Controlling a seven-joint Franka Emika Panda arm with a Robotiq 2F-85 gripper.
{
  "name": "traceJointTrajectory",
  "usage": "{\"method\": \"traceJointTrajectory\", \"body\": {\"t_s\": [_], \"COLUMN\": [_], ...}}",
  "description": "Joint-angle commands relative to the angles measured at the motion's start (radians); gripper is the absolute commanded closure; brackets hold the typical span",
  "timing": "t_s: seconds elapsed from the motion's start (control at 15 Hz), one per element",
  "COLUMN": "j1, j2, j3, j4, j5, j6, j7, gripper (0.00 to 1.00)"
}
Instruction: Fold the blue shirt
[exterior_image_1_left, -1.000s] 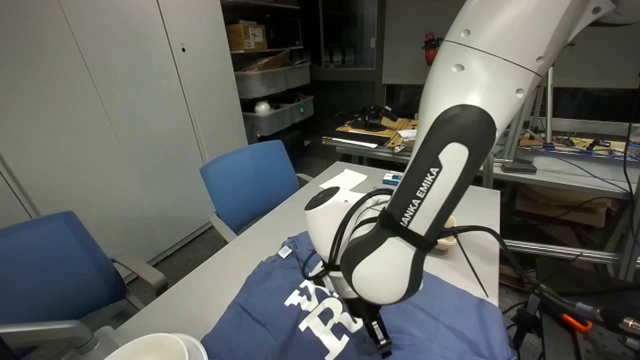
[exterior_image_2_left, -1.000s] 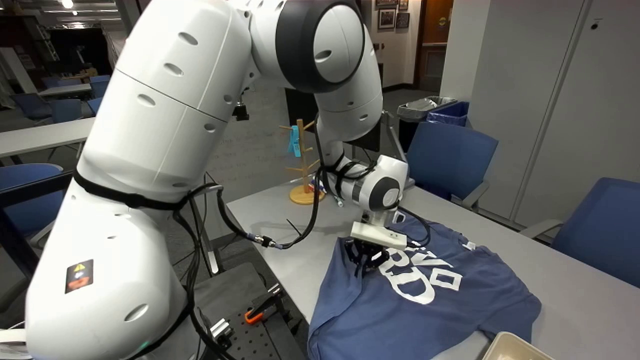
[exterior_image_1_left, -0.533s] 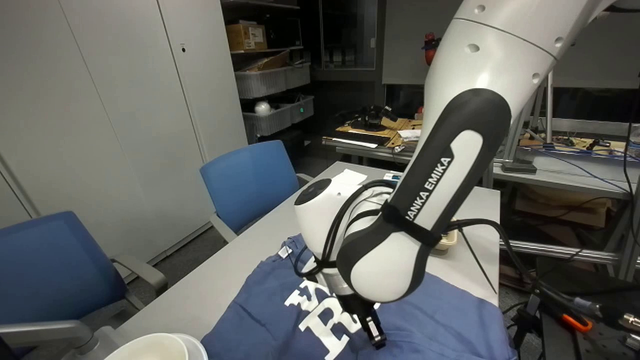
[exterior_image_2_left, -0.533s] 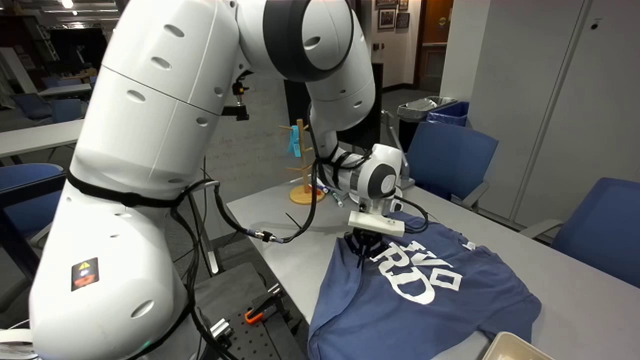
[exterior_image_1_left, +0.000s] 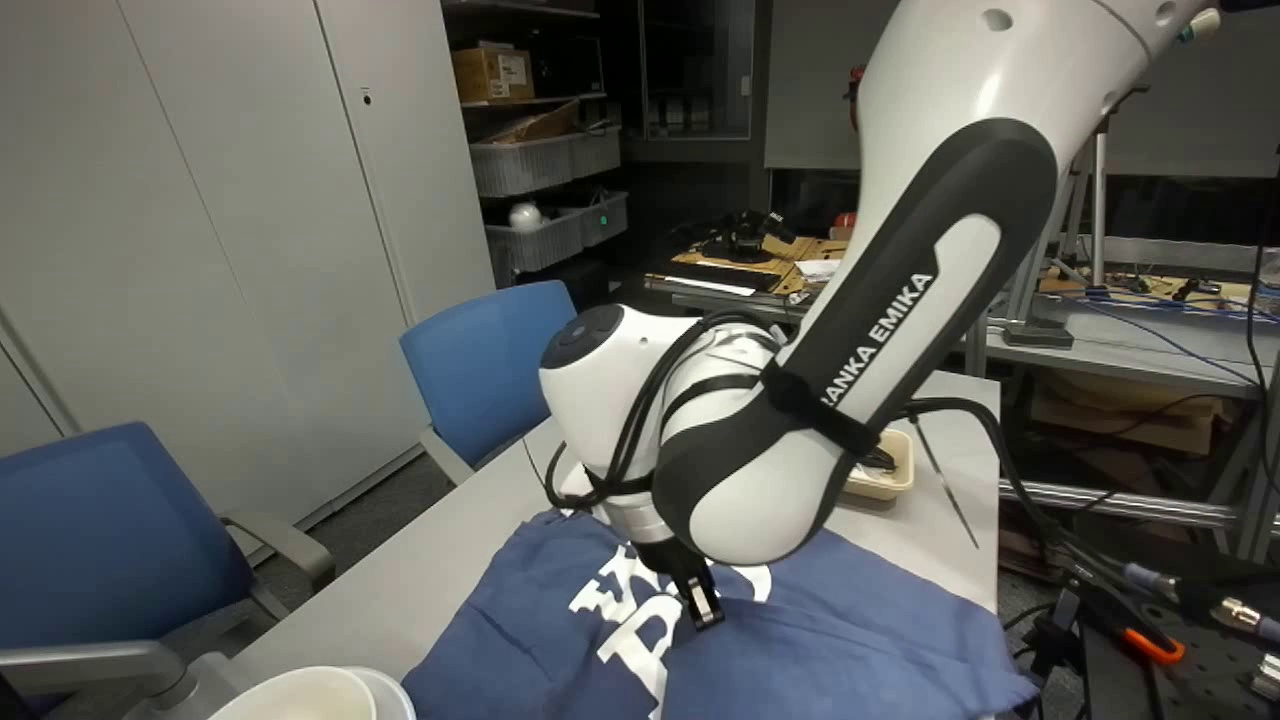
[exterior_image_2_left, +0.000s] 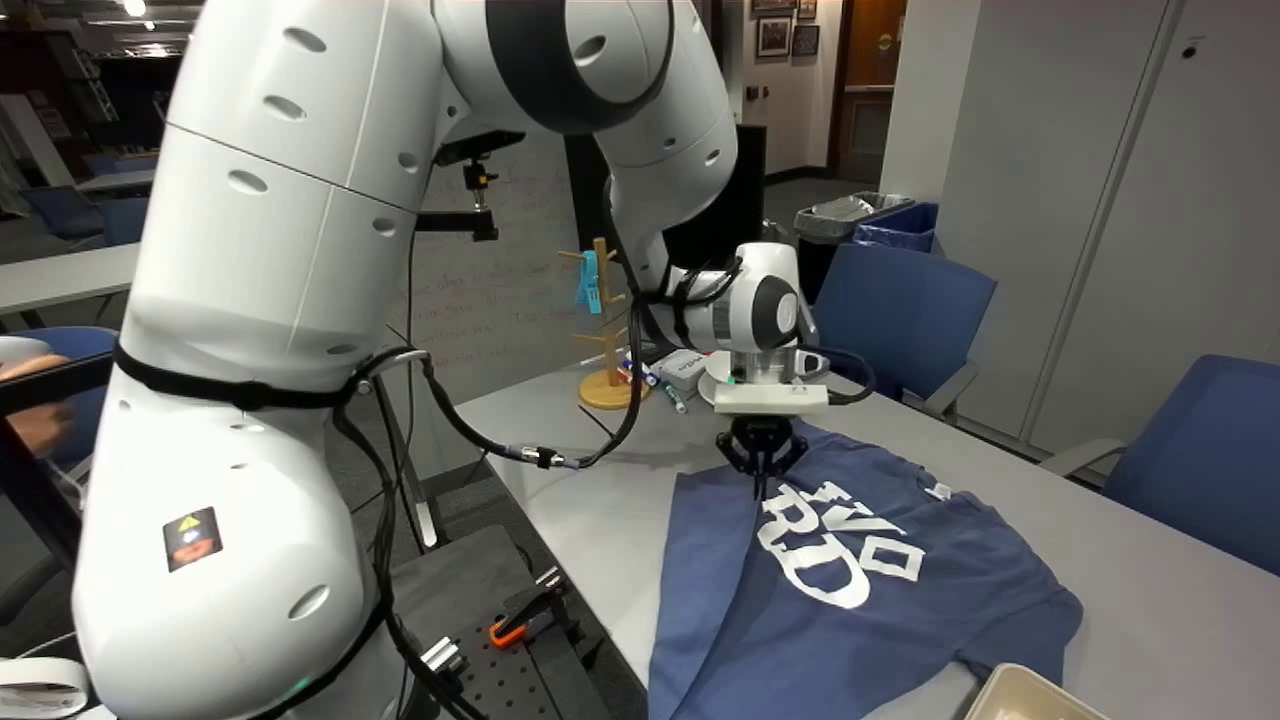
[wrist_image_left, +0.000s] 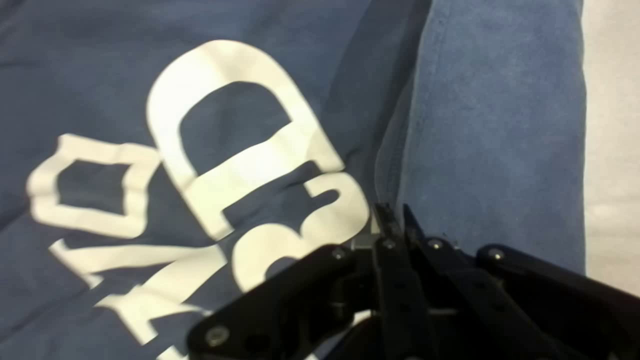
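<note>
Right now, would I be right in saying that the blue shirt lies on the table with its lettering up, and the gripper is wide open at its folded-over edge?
Not quite: the wrist view shows the gripper shut, not wide open, at that folded-over edge. The blue shirt does lie on the table, lettering up.

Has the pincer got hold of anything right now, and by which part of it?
Yes, it looks so: the shirt. The pincer seems to pinch the edge of its folded-over flap, beside the white R.
</note>
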Motion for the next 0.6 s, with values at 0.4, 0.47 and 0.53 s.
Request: {"method": "traceJointTrajectory", "body": {"t_s": [0.4,0.47,0.53], "j1": [0.199,0.200,0.203], "j2": [0.133,0.174,0.210], "j3": [-0.128,-0.133,-0.138], "j4": [0.364,0.413,0.453], "j5": [-0.435,-0.455,-0.473], "j6": [0.022,0.024,0.023], "j7": [0.381,0.422,0.458], "gripper": [0.99,0.99,0.99]}}
